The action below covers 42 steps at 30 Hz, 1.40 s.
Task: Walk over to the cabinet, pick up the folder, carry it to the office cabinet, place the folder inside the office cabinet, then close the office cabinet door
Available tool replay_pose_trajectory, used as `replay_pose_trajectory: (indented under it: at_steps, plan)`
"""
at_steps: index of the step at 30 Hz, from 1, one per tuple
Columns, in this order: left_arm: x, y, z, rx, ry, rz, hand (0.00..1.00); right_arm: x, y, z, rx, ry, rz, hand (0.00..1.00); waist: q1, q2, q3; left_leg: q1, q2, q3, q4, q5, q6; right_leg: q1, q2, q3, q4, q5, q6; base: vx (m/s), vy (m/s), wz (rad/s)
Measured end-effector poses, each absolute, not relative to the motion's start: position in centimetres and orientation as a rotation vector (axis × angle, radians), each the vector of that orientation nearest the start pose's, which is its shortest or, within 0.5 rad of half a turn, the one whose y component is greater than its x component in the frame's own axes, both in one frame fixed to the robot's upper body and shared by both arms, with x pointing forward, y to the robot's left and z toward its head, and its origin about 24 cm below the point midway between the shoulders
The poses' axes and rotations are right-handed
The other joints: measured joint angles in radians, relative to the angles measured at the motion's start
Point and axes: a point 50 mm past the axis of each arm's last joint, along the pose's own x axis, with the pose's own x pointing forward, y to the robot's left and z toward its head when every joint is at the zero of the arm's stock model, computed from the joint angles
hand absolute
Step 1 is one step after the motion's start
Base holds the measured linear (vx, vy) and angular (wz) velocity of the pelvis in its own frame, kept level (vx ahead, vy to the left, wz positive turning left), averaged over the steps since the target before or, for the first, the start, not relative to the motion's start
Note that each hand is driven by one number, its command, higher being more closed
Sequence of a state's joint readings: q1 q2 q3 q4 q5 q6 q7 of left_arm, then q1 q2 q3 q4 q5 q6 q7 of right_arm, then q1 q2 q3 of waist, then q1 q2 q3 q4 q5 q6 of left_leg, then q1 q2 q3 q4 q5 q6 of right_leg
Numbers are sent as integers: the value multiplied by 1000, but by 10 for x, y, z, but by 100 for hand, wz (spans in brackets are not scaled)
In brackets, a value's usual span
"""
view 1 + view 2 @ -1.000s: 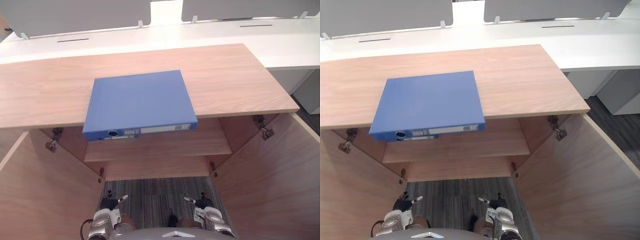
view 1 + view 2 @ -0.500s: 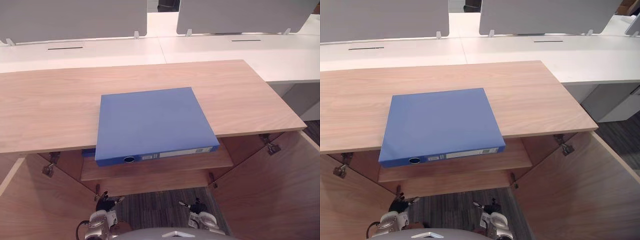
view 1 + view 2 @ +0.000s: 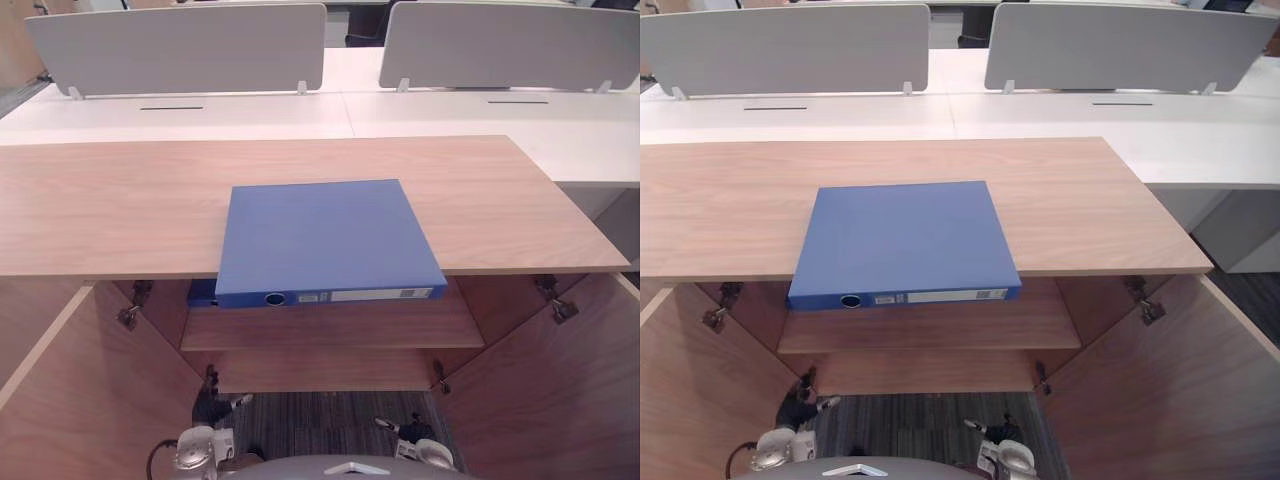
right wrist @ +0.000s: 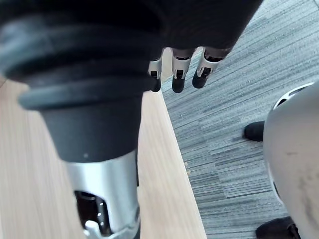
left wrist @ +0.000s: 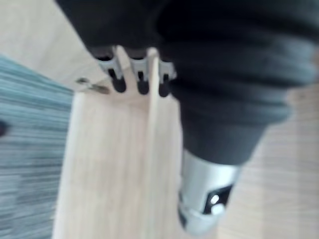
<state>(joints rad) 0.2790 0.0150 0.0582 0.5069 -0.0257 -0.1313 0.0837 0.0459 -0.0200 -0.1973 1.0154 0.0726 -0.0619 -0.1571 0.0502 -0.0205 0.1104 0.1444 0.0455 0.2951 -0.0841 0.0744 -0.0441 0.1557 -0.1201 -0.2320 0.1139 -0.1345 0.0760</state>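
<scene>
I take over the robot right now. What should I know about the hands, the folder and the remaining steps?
Left hand: open, empty, low by the open left door.
Right hand: open, empty, low by the open right door.
Blue folder: flat on the cabinet top, spine overhanging the front edge.
Done: robot stands at the cabinet.
Left: pick up, carry, place inside, close door.

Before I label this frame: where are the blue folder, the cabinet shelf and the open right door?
blue folder (image 3: 325,235): left eye view, cover's middle.
cabinet shelf (image 3: 340,326): left eye view, bare top.
right door (image 3: 560,400): left eye view, inner face.
</scene>
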Motion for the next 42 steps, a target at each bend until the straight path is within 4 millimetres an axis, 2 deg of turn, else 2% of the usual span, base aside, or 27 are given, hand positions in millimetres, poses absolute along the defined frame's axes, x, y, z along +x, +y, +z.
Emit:
replay_pose_trajectory:
  at_steps: [8, 15, 20, 36, 42]
  plan:
    - [144, 181, -52, -5, 351, 168, 0, 119, -189, -149, 38, 957, -347, 0, 10, 11, 0, 9, -26, -26, 0, -6, 14, 25, -28, -27, -2, -8, 15, 9, 38, 11]
    - [155, 167, -10, -12, 143, 92, 0, 126, -183, -147, 36, 932, -320, 0, 17, 11, -2, 19, -31, -30, 0, -10, 16, 45, -29, -33, -16, -7, 18, 5, 5, 0]
    - [160, 170, 23, 50, -20, 51, 0, 124, -182, -148, 16, 946, -301, 0, 29, 13, -9, 28, -32, -35, -2, -11, 15, 56, -27, -32, -23, -6, 17, 0, 0, 0]
    - [155, 186, 33, 206, -66, 164, 0, 116, -188, -155, -22, 1013, -292, 0, 35, 12, -22, 32, -35, -57, -3, -11, 15, 73, -22, -43, -37, -4, 4, -2, 2, 2]
    - [156, 190, 63, 241, -203, 158, 0, 116, -188, -155, -57, 1015, -269, 0, 33, 11, -25, 33, -37, -73, -3, -11, 15, 86, -21, -57, -46, -5, 2, -4, -3, 6]
